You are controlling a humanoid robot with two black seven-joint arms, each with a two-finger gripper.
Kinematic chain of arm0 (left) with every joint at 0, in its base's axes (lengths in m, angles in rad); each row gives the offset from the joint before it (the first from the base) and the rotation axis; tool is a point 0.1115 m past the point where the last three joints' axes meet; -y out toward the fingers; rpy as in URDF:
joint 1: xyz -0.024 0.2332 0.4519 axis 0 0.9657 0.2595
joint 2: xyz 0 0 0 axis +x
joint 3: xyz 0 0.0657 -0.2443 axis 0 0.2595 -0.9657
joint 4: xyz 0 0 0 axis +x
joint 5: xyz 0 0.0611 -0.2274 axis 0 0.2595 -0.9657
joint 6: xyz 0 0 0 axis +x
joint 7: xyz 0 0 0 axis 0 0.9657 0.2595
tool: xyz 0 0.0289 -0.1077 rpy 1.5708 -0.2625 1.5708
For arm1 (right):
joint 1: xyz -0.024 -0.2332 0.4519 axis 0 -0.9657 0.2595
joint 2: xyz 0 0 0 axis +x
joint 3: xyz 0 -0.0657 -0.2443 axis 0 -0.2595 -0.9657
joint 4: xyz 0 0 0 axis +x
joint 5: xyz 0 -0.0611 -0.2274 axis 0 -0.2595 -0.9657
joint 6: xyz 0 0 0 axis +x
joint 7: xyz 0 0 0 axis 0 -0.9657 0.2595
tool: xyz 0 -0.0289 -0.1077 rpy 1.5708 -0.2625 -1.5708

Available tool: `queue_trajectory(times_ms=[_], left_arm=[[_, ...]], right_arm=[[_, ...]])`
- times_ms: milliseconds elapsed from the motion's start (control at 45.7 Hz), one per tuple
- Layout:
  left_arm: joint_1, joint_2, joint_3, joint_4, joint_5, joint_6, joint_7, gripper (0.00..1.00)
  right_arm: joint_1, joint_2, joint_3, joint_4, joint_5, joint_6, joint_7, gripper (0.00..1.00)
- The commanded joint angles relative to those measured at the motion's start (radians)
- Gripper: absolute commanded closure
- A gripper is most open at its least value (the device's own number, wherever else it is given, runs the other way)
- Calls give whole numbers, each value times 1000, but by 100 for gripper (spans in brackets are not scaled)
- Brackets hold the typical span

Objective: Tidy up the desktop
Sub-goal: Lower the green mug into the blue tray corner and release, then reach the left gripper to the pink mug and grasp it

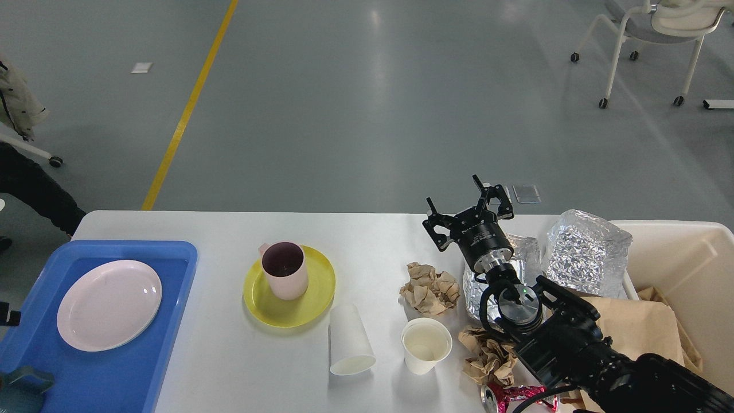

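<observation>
- Our right gripper [465,209] hovers with fingers spread wide and empty above the white table [229,367], which fills the near view.
- A low sweep could topple the upright paper cup [425,345] or scatter crumpled paper [430,289].
- Left gripper barely seen.

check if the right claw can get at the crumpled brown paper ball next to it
Probably yes: the right claw is open, empty, hovering just right of the crumpled brown paper ball, with nothing between them.

The right gripper [465,207] is hovering with its fingers spread over the far edge of the desktop [229,367], which is bearing a blue tray [172,321], a yellow plate [298,312] under a pink mug [284,269], two paper cups and crumpled brown paper [430,289].
</observation>
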Motion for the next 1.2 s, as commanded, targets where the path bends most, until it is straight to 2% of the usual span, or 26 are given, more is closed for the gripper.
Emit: queue_trajectory(times_ms=[0, 88, 153, 197, 241, 307, 350, 372, 416, 482, 569, 591, 679, 766, 985, 1182], left_arm=[[-242, 26, -50, 0, 1, -258, -7, 18], [-402, 17, -113, 1, -3, -413, 7, 18], [-474, 2, -186, 1, -11, -473, 33, 18], [-494, -21, -260, 1, -17, -473, 71, 18], [-490, -60, -343, 1, -41, -468, 134, 18], [-470, -124, -420, 1, -112, -447, 252, 18], [-444, -166, -424, -3, -176, -432, 327, 18], [-419, -195, -424, -14, -231, -413, 382, 18], [-383, -219, -424, -43, -278, -377, 439, 18], [-311, -238, -424, -108, -307, -291, 498, 18], [-215, -250, -424, -210, -311, -162, 544, 18], [-174, -268, -424, -247, -313, -98, 564, 18], [-111, -317, -424, -273, -319, -1, 602, 18], [-71, -380, -420, -264, -344, 59, 614, 18], [-39, -544, -359, -217, -431, 162, 645, 18], [22, -633, -342, -137, -460, 226, 663, 18]], right_arm=[[0, 0, 0, 0, 0, 0, 0, 0], [0, -1, 0, 0, 0, 0, 0, 0], [0, 0, 0, 0, 0, 0, 0, 0], [-2, 0, 0, 0, 0, 0, 0, 0], [0, 0, 1, 0, 0, 0, 0, 0], [0, 0, 1, 0, 0, 0, 0, 0], [0, 0, 1, 0, 0, 0, 0, 0], [0, 0, 0, -2, 0, 0, 0, 0], [0, 0, 0, -2, 0, 0, 0, 0], [0, 0, 0, 0, 0, 0, 0, 0], [0, 0, 0, 0, 0, 0, 0, 0], [0, 0, 0, 0, 0, 0, 0, 0], [0, -1, 0, 0, 0, 0, 0, 0], [0, 0, 0, 0, 0, 0, 0, 0], [0, 0, 0, 0, 0, 0, 0, 0], [0, 0, 0, 0, 0, -1, 0, 0]])
